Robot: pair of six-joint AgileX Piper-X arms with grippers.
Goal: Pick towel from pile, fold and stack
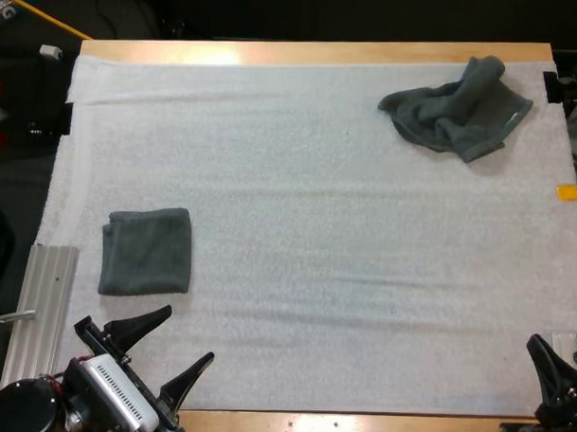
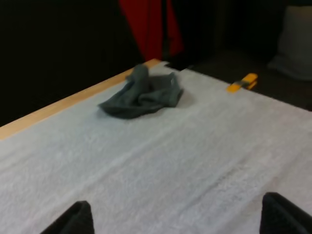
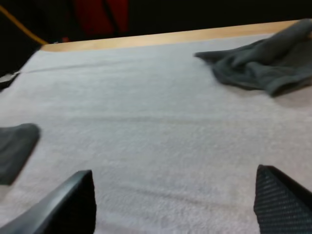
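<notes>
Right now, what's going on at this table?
Nothing is being handled at this moment. The left gripper and the right gripper are both at the near edge of the white mat, fingers open and holding nothing. One folded towel lies flat on the mat close to the left gripper. A crumpled towel lies at the far right corner, not yet picked up or folded.

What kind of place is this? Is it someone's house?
Probably a robot workbench in a lab, not a home. The left gripper and right gripper sit at a wooden table with a white mat, one folded towel and one crumpled towel.
</notes>
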